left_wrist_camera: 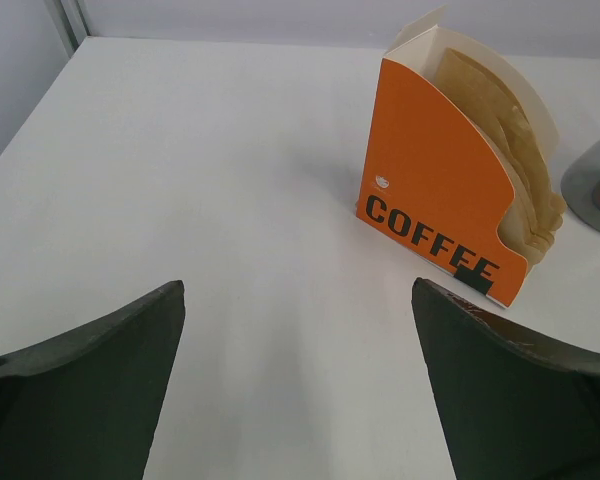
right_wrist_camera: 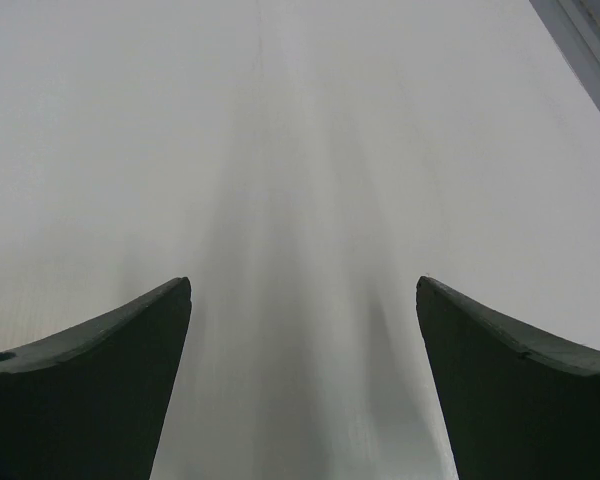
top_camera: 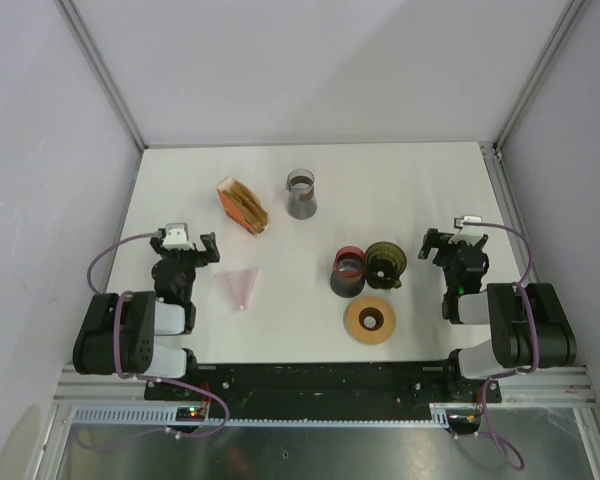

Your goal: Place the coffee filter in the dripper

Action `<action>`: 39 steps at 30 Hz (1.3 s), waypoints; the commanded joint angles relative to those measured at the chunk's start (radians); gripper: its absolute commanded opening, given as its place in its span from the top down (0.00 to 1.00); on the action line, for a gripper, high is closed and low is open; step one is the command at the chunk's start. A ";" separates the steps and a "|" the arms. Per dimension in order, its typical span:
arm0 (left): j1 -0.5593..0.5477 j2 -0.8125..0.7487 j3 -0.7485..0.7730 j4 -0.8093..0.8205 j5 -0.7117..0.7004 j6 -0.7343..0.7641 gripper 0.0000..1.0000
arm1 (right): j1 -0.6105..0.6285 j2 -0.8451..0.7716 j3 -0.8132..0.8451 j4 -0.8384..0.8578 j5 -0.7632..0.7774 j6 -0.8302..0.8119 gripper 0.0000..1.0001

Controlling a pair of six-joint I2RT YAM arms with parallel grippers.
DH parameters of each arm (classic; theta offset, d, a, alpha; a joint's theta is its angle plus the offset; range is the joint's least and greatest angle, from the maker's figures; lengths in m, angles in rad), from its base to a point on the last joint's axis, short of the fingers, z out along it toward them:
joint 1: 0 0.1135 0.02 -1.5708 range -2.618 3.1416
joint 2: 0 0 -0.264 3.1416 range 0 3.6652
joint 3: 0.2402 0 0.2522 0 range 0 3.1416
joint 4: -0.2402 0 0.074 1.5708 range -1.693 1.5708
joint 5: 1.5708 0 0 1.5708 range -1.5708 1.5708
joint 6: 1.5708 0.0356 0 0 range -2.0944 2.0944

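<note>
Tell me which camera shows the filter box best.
The left wrist view: the filter box fills the upper right, close enough to read COFFEE and see the paper filters inside. The top view shows the box small, from above. The right wrist view misses it entirely.

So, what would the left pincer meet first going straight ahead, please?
Bare table ahead of the left pincer; the orange filter box stands just right of its line, possibly clipped; depth unclear.
</note>
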 commanded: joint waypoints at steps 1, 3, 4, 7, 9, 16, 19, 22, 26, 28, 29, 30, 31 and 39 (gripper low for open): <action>-0.006 0.002 0.028 0.023 -0.022 0.028 0.00 | 0.001 0.006 0.020 0.032 0.015 -0.013 0.01; -0.005 0.002 0.028 0.023 -0.022 0.028 0.00 | 0.001 0.006 0.020 0.032 0.015 -0.014 0.01; -0.005 0.002 0.028 0.024 -0.022 0.028 0.00 | 0.000 0.006 0.020 0.032 0.013 -0.013 0.01; -0.005 0.003 0.028 0.024 -0.021 0.028 0.00 | -0.005 0.007 0.022 0.030 0.000 -0.010 0.01; -0.005 0.004 0.031 0.022 -0.021 0.030 0.00 | -0.007 0.005 0.021 0.030 -0.010 -0.011 0.01; 0.050 -0.062 0.095 -0.130 0.111 0.009 0.00 | -0.005 -0.189 0.098 -0.220 0.011 0.000 0.01; 0.098 -0.080 0.215 -0.354 0.193 -0.003 0.00 | -0.040 -0.268 0.158 -0.353 -0.078 0.096 0.01; 0.119 -0.106 0.304 -0.522 0.264 0.033 0.00 | -0.044 -0.311 0.269 -0.525 -0.220 0.137 0.04; 0.132 -0.120 0.403 -0.701 0.270 0.085 0.00 | 0.061 -0.313 0.445 -0.781 -0.361 0.081 0.10; 0.133 -0.124 0.463 -0.810 0.284 0.114 0.00 | 0.154 -0.289 0.538 -0.934 -0.376 -0.015 0.10; 0.133 -0.127 0.501 -0.861 0.296 0.126 0.00 | 0.208 -0.274 0.576 -1.003 -0.378 -0.049 0.10; 0.133 -0.128 0.529 -0.925 0.317 0.140 0.01 | 0.262 -0.260 0.617 -1.073 -0.375 -0.079 0.10; 0.133 -0.128 0.566 -0.975 0.336 0.156 0.01 | 0.301 -0.246 0.647 -1.123 -0.366 -0.096 0.11; 0.115 -0.143 0.727 -1.279 0.555 0.227 0.08 | 0.549 -0.206 0.788 -1.380 -0.266 -0.198 0.14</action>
